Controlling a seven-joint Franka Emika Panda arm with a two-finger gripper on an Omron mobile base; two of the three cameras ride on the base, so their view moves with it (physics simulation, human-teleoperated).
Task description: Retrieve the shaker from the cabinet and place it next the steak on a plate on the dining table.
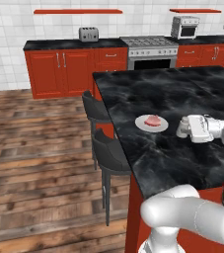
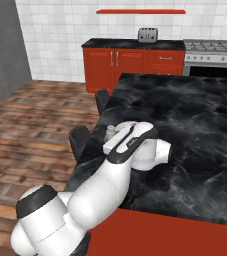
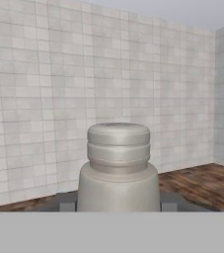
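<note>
My gripper [image 1: 184,128] is shut on the small grey shaker [image 1: 183,127], which stands upright between the fingers just right of the plate. The white plate [image 1: 142,125] lies on the black marble dining table [image 1: 182,94] and carries the pinkish steak [image 1: 153,120]. A narrow strip of marble separates shaker and plate. Whether the shaker rests on the tabletop or hangs just above it, I cannot tell. In the hand view the shaker [image 3: 118,168] stands close up, with its ribbed rounded cap on top. The right base view shows the shaker's cap [image 2: 110,131] and part of its body past my white arm.
Two dark stools [image 1: 96,106] [image 1: 111,154] stand along the table's left side. Against the back wall run red base cabinets [image 1: 61,69] with a toaster [image 1: 89,34], a stove [image 1: 149,49] and a toaster oven [image 1: 185,26]. Wooden floor spreads to the left.
</note>
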